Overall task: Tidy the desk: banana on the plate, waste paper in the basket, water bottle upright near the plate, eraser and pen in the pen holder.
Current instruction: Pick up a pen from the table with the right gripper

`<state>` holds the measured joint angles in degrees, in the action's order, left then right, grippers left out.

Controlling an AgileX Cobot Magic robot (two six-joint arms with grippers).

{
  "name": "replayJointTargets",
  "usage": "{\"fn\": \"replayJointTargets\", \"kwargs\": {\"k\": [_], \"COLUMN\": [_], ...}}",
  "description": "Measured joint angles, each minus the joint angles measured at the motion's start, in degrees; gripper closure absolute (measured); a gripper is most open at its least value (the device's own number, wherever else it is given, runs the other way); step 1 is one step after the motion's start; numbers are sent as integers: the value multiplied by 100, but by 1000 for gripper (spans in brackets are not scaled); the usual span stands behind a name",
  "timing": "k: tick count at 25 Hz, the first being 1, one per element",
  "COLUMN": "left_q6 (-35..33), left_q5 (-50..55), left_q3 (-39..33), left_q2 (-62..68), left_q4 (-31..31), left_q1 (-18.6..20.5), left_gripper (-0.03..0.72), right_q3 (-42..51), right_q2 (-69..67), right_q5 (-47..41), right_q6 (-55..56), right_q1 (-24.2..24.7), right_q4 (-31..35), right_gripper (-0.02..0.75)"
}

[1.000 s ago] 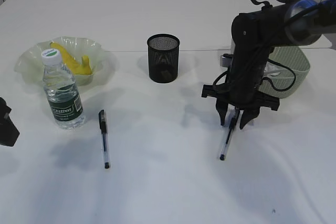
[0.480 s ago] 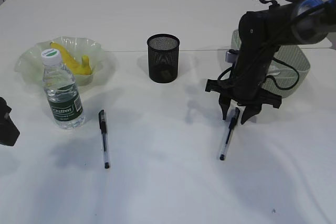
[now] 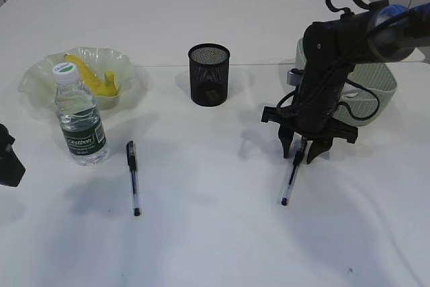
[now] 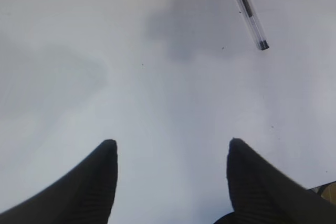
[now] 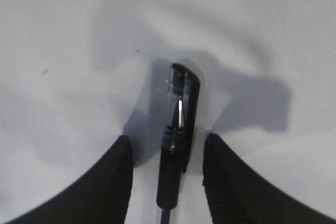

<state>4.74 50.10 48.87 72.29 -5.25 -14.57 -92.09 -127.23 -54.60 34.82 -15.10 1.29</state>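
Note:
A yellow banana (image 3: 92, 76) lies on the clear wavy plate (image 3: 37, 77). The water bottle (image 3: 80, 117) stands upright just in front of it. One pen (image 3: 133, 178) lies right of the bottle. A second pen (image 3: 290, 178) lies under my right gripper (image 3: 302, 156). My right gripper (image 5: 167, 142) is open, its fingers astride the black cap (image 5: 178, 114) with a gap on each side. My left gripper (image 4: 171, 145) is open over bare table, with a pen's end (image 4: 248, 11) ahead of it. The black mesh pen holder (image 3: 209, 74) stands mid-table. Eraser and waste paper are hidden.
A pale green basket (image 3: 379, 84) stands behind my right arm at the right. The white table (image 3: 215, 233) has a seam behind the pen holder. A dark part of my left arm (image 3: 7, 159) shows at the left edge.
My right gripper drifted slightly up and right, then came back down astride the pen's cap. The pen, the other objects and the left arm have not moved.

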Motion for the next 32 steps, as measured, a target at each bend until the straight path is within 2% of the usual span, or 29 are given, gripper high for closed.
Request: {"fn": "replayJointTargets", "kwargs": {"k": [4,12,16,27,32], "left_q6": [0,0,0,0,0], "left_q5": [-10,-10,-10,-10,-10], "left_q3": [0,0,0,0,0], "left_q2": [0,0,0,0,0], "left_q4": [0,0,0,0,0], "left_q1": [0,0,0,0,0], "left_gripper": [228,228,228,228,228], "right_q3": [6,-2,-2,-2,-77], "right_q2": [-9,-13,-13,129,528], "right_q5": [0,4,13,27,354], "right_q6": [0,0,-84,-846,-1079], "right_q1": [0,0,0,0,9], "right_q4": [0,0,0,23,33], "right_gripper": [422,621,674,682,685]}}
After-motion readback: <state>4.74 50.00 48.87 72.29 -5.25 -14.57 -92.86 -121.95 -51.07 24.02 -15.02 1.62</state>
